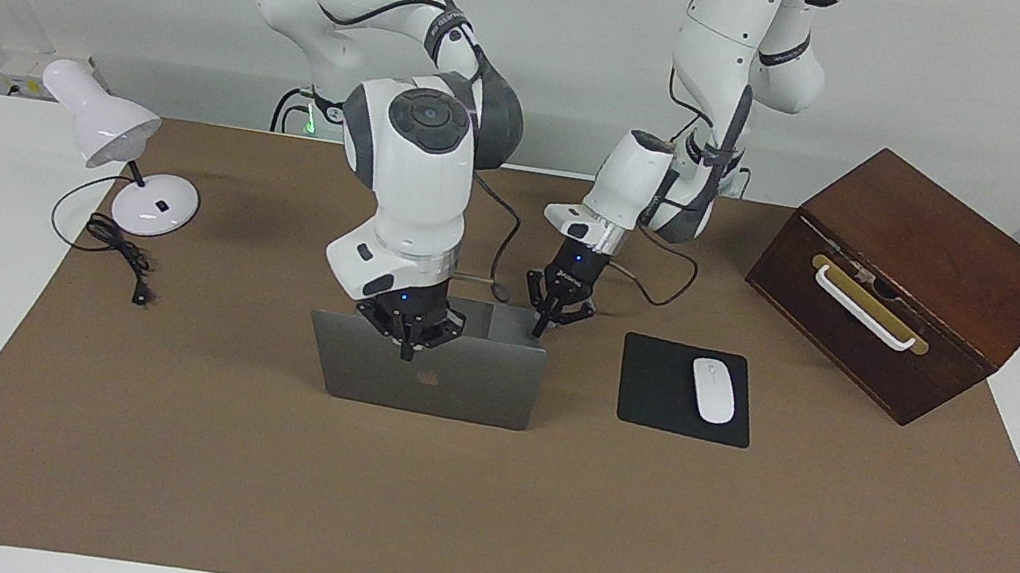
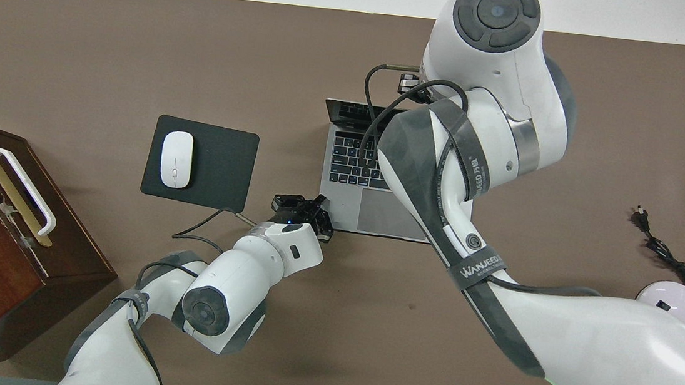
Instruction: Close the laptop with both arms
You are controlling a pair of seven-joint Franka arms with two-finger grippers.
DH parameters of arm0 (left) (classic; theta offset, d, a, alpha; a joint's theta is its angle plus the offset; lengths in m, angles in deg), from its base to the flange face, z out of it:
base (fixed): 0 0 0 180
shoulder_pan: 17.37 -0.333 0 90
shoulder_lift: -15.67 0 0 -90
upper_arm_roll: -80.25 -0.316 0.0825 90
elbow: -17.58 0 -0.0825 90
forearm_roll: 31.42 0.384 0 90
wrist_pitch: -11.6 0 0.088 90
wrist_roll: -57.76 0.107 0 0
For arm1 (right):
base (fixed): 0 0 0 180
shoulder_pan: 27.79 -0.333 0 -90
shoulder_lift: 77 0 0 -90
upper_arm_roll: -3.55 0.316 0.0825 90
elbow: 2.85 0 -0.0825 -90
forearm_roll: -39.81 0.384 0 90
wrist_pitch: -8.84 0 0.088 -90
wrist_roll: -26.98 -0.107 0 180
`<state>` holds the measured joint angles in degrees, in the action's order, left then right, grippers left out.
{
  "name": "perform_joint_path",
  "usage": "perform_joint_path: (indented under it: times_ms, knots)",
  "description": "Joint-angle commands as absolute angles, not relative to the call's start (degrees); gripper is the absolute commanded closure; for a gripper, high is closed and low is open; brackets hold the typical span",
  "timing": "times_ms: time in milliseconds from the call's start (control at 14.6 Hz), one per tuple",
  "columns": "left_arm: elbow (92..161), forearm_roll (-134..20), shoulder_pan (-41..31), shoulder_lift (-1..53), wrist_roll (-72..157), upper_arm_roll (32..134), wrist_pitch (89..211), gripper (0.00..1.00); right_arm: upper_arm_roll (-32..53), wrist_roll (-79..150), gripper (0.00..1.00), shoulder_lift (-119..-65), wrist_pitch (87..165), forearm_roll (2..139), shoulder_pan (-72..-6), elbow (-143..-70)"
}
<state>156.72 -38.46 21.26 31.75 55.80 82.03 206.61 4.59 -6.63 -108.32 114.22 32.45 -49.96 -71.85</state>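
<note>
The grey laptop (image 1: 475,383) stands open on the brown mat, its lid upright with the logo facing away from the robots. Its keyboard (image 2: 352,162) shows in the overhead view. My right gripper (image 1: 405,352) points down, shut, with its tips against the lid's outer face just above the logo. In the overhead view the right arm's wrist hides it. My left gripper (image 1: 542,327) (image 2: 316,206) is shut and sits low at the corner of the laptop's base that is nearest the robots, toward the left arm's end. Nothing is held.
A black mouse pad (image 1: 656,389) with a white mouse (image 1: 713,390) lies beside the laptop toward the left arm's end. A wooden box (image 1: 916,276) stands past it. A white desk lamp (image 1: 99,124) and its cord (image 1: 121,254) are at the right arm's end.
</note>
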Motion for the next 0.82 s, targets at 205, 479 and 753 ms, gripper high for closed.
perform_joint_path:
  times_ms: [205, 479, 753]
  knots:
    - [156.98, -37.40, 21.91, 32.90, 55.74, 82.00, 209.36, 1.00, 5.13, -5.28, 1.00, -107.59, 114.14, 33.57, -49.32, -72.38]
    - [157.16, -37.40, 22.35, 33.51, 55.65, 82.00, 209.62, 1.00, 5.13, -5.28, 1.00, -107.59, 114.31, 33.74, -49.24, -72.38]
    - [157.85, -37.40, 22.97, 33.69, 56.61, 81.92, 209.80, 1.00, 5.13, -5.28, 1.00, -107.50, 113.53, 36.55, -49.24, -72.47]
